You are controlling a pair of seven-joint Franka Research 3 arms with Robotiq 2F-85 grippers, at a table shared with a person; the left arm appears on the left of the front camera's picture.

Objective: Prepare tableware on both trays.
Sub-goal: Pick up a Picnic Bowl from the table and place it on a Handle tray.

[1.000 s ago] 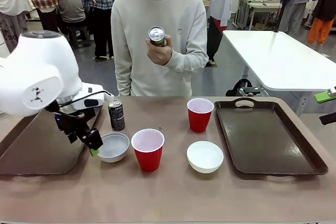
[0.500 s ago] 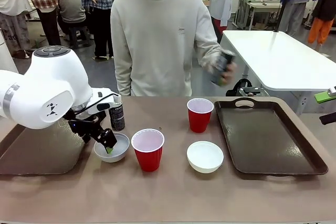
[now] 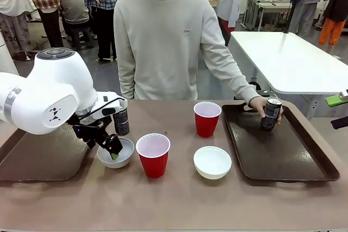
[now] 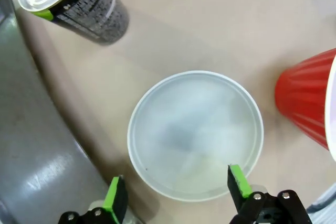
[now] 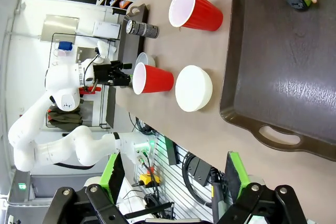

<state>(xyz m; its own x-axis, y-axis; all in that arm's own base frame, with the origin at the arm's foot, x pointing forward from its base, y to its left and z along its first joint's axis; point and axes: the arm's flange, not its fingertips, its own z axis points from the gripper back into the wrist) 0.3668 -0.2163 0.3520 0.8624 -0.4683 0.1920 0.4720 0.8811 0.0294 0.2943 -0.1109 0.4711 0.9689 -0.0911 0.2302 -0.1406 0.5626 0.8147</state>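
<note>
Brown and bare, the left tray [image 3: 32, 158] lay well to the left of the near red cup [image 3: 153, 156], at the table's edge. Between that tray and the cup, the left gripper [image 3: 111, 150] hung low over a white bowl [image 3: 124, 155] that stood just left of the cup, close to it but apart. Its jaws stood wide apart and held nothing. In the wrist view one green pad [image 4: 115, 200] sat outside the bowl's rim on the tray side and the other at the rim on the cup side; whether either pad touched the bowl could not be told. A dark can [image 3: 120, 120] stood upright behind the bowl, left of the cup and farther from the robot.

Right of the near red cup and farther back stood the far red cup [image 3: 206, 119], upright and apart from everything. A second white bowl [image 3: 212, 162] sat to the near cup's right, level with it. Well to the right of the cup lay the right tray [image 3: 283, 158]. At that tray's far end the person's hand [image 3: 259, 105] gripped a second can [image 3: 271, 114], slightly tilted; whether its base touched the tray could not be told. Farthest right of the cup, the right gripper [image 5: 173, 174] hovered off the tray's outer end, its jaws apart and empty.
</note>
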